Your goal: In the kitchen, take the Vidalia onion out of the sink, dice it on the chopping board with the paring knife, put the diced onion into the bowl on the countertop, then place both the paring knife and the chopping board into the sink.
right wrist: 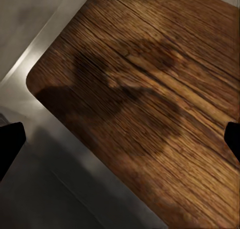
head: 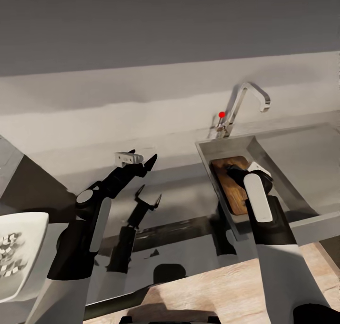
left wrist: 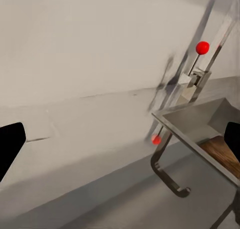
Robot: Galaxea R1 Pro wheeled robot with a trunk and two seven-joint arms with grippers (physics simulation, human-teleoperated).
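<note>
Brown wooden chopping board (head: 230, 186) lies inside the sink (head: 283, 173), leaning along the basin's left wall. The right gripper (head: 242, 174) hovers directly above the board; in the right wrist view its fingertips sit at opposite frame edges, spread wide and holding nothing. The left gripper (head: 139, 161) hangs over the countertop (head: 179, 187), well apart from the sink, fingers likewise spread and empty. The bowl (head: 19, 253) with diced onion pieces rests at the far left. The paring knife cannot be located.

Hazards, as judged:
- Board appears tilted; it may slide or drop flat as the arm withdraws.
- Lifting the right arm carelessly risks striking the faucet (head: 245, 102) or the sink rim.
- If the knife lies beneath the board, it is hidden.
</note>
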